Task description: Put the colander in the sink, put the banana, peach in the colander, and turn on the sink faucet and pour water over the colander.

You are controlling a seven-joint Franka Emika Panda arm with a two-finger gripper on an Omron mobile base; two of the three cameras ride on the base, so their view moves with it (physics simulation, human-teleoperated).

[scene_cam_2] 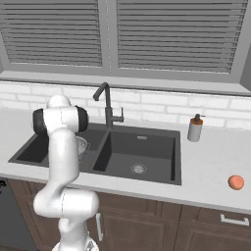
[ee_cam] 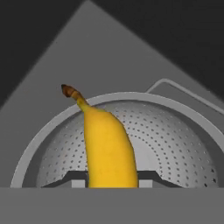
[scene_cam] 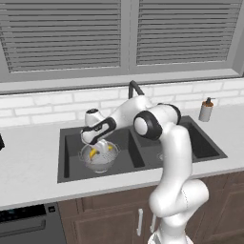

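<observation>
Glossy white arm [scene_cam: 174,157] of rounded tubular links (dark grey bands at the joints).

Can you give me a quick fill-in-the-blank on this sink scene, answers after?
1. The colander sits in the ____ basin of the sink, seen from the left base view.
2. The tool is shut on the ____.
3. The peach lies on the ____, right of the soap dispenser.
4. No water runs from the ____.

Answers: left; banana; counter; sink faucet
</observation>
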